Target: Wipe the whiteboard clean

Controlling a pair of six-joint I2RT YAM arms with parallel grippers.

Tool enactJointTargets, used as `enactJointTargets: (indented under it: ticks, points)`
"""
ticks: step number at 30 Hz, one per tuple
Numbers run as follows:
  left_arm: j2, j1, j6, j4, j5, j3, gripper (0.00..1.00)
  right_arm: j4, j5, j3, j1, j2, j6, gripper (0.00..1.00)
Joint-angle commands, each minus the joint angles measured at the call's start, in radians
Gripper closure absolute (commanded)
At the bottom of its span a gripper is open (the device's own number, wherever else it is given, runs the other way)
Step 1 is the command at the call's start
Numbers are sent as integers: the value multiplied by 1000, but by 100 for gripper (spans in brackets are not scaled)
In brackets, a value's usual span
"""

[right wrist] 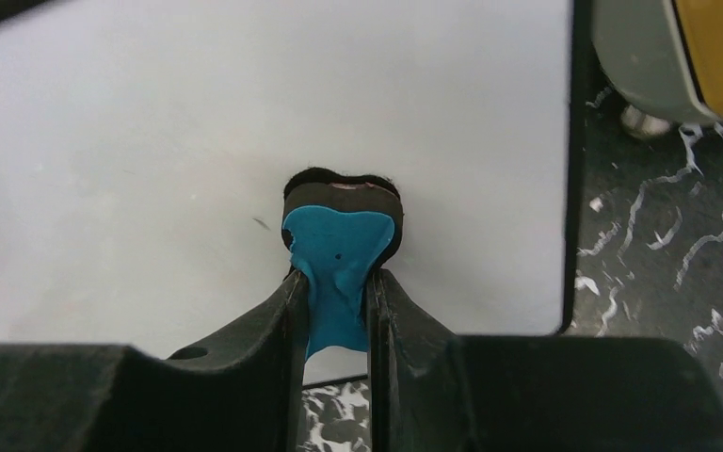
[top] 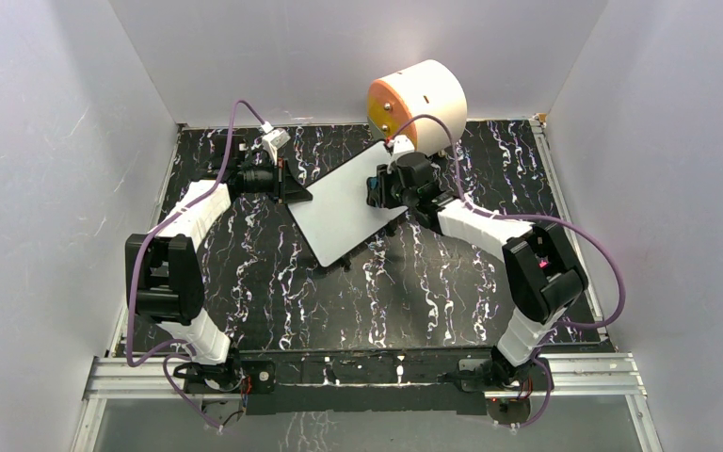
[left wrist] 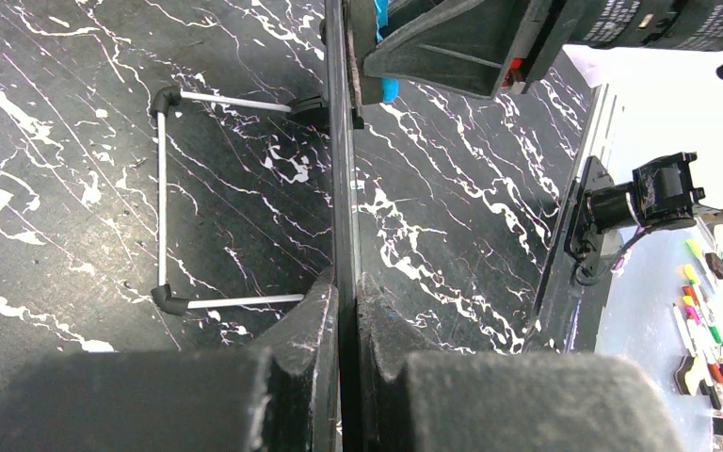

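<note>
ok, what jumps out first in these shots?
The whiteboard mid-table, stark against the black marbled tabletop, with the left hand clamped on its edge. The right hand holds a blue eraser against its face; a round cream-and-orange drawer unit sits behind.

Left hand (left wrist: pixel 346 287), right hand (right wrist: pixel 336 282): likely clamped

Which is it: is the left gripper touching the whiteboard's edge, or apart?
Touching. The left wrist view shows the whiteboard edge-on, clamped between the left gripper's fingers, with no gap on either side.
</note>
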Motion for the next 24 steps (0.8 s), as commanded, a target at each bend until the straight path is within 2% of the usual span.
enactJointTargets:
  ticks: [1, 7, 11, 17, 20, 24]
  points:
    - [3, -33, 58, -70, 89, -4, 100, 48, -73, 119, 69, 14, -40, 83]
    - [5, -34, 56, -64, 94, -2, 100, -21, -133, 138, 102, 62, -95, 83]
    - [10, -34, 61, -71, 94, -1, 100, -36, -62, 143, 70, 68, -99, 85]
    - [9, -34, 76, -84, 91, -2, 100, -32, 3, 140, -68, 79, -79, 85]
    - [14, -34, 77, -86, 92, 3, 100, -44, 90, 137, -78, 82, -104, 85]
    - [17, -34, 74, -83, 93, 6, 100, -36, 100, 103, -68, 75, -103, 85]
